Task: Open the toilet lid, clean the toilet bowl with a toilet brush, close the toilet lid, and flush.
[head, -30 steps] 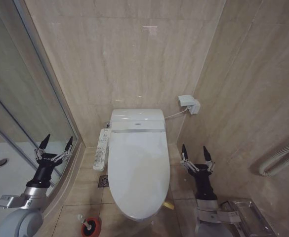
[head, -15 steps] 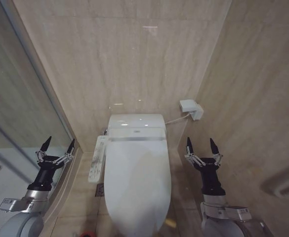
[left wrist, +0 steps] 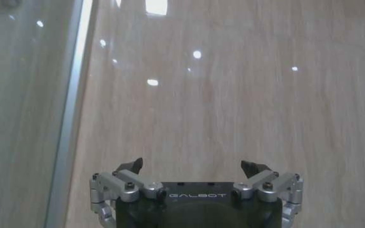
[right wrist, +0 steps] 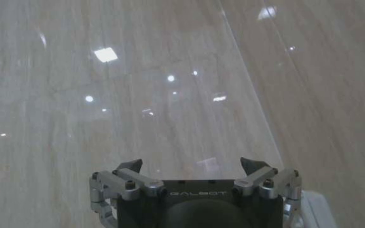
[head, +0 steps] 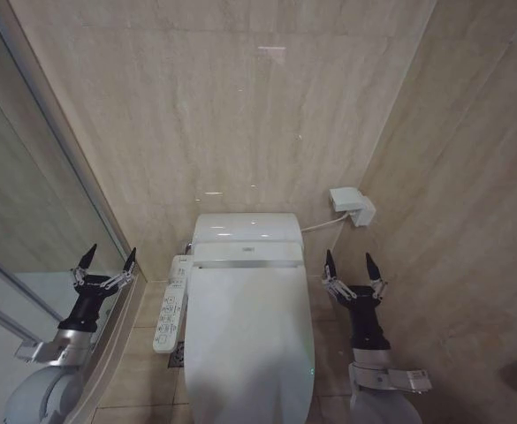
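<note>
The white toilet lid (head: 249, 344) lies shut over the toilet bowl, which is hidden beneath it, in the lower middle of the head view. A white button-strip panel (head: 170, 315) juts from the toilet's left side. My left gripper (head: 107, 262) stands open to the left of the toilet, fingers pointing up, holding nothing. To the right of the toilet my right gripper (head: 347, 265) is open too and empty. In the wrist views each gripper (left wrist: 195, 165) (right wrist: 192, 164) faces bare beige wall tile. The toilet brush is out of view.
A glass shower partition (head: 37, 203) with a metal frame runs along the left, close to my left arm. Beige tiled walls close in behind and on the right. A white wall box (head: 353, 206) with a cable hangs above the toilet's right rear.
The whole head view has shifted: the camera has tilted up and come closer, so the toilet sits lower and less of the floor shows. Both grippers keep their open pose.
</note>
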